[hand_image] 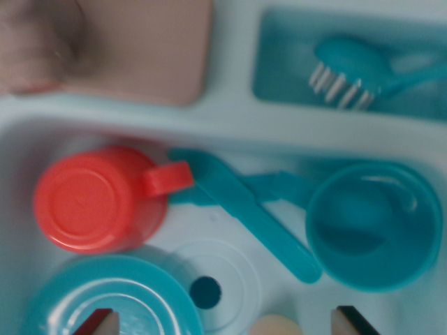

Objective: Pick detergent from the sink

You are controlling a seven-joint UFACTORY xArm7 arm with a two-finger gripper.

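Looking into the sink [21, 209], only a cream cap of the presumed detergent [276, 326] shows at bottom edge: likely light, rigid, slippery; grip its body. Tool [223, 324] spread wide.

wrist view | looks straight down | close above sink [28, 209] basin | blurred | end effector [223, 322] tips at bottom edge

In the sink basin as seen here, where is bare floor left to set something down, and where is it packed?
Bare sink floor shows left of the red cup, and around the drain. The middle is crowded: the teal knife lies diagonally between the red cup and the teal cup, with a teal bowl at lower left.
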